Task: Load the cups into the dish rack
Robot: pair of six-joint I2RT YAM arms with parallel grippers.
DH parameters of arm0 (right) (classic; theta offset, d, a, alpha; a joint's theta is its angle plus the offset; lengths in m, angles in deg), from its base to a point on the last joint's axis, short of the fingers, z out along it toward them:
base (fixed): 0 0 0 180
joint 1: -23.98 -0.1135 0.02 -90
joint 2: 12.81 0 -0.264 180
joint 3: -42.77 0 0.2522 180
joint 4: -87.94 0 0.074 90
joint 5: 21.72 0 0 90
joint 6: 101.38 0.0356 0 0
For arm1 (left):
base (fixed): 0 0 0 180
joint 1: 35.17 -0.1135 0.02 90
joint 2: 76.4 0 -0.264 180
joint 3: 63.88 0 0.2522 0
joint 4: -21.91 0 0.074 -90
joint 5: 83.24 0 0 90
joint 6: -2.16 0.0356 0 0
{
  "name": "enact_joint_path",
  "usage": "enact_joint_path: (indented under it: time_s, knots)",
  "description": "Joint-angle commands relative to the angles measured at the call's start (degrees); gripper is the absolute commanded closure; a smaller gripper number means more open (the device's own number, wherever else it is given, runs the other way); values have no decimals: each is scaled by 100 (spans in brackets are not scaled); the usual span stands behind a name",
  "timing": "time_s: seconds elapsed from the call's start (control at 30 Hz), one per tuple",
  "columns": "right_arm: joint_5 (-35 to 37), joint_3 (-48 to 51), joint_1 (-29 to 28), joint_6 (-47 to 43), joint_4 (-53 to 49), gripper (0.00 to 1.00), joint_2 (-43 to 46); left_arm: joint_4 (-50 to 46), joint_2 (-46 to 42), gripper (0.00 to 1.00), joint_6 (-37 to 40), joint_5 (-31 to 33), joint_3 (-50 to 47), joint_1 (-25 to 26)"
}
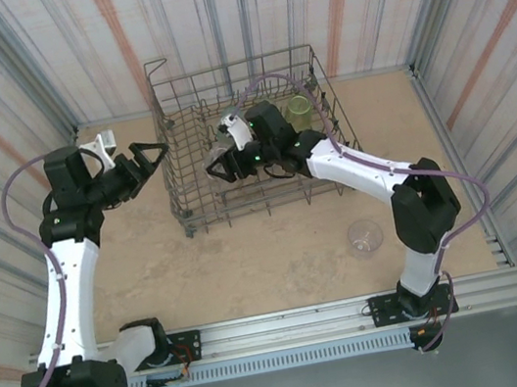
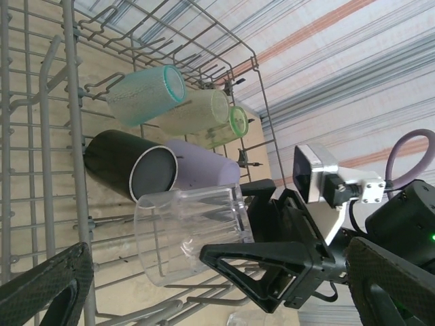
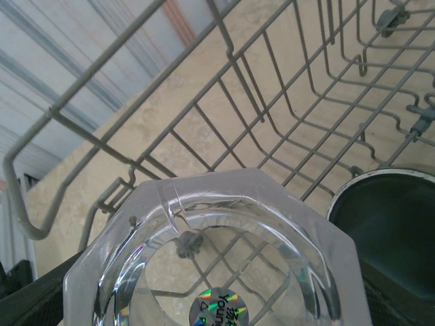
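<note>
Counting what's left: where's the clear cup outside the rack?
In top view the clear cup sits on the table, right side, between dish rack and right arm's elbow.

The dish rack [image 1: 175,178] wall is below my left gripper [image 1: 159,160]. Near table [image 1: 249,255] open, bar one clear tumbler [image 1: 365,235].

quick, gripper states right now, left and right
Left gripper: open, holding nothing.
Right gripper: closed on the clear tumbler, inside the dish rack.
</note>
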State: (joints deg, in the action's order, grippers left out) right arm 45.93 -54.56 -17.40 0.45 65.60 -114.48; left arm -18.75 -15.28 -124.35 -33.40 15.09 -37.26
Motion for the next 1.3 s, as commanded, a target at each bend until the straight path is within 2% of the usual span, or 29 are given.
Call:
enact_joint_path:
  time_s: [0.0, 0.57, 1.27]
  knots:
    - [63, -177, -115, -413, 85, 64, -125, -255, -85, 1, 320, 63, 168, -67]
    - [275, -78, -579, -1245, 373, 64, -387, -276, -9, 1, 420, 57, -74, -300]
    - [354, -692, -852, -1953, 137, 66, -1165, 42, 415, 1, 306, -8, -184, -303]
